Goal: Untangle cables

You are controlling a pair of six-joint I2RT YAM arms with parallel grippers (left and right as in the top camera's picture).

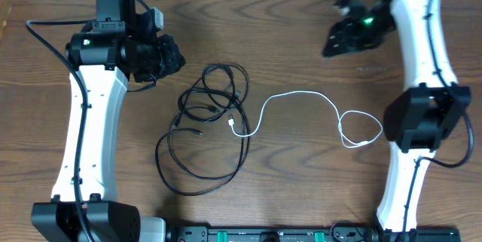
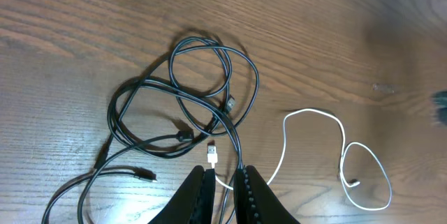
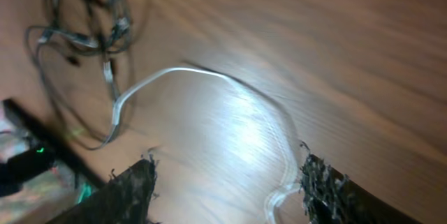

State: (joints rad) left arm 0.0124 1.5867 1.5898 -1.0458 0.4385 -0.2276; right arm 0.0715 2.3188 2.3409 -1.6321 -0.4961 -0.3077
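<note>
Even light, right wrist view motion-blurred

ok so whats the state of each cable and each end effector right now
white cable: lying loose, mostly drawn clear, small loop at one end, other plug end crossing into the black tangle
black cables: looped over each other, tangled, not gripped
left end effector: fingers slightly apart, holding nothing
right end effector: open wide, holding nothing
</note>
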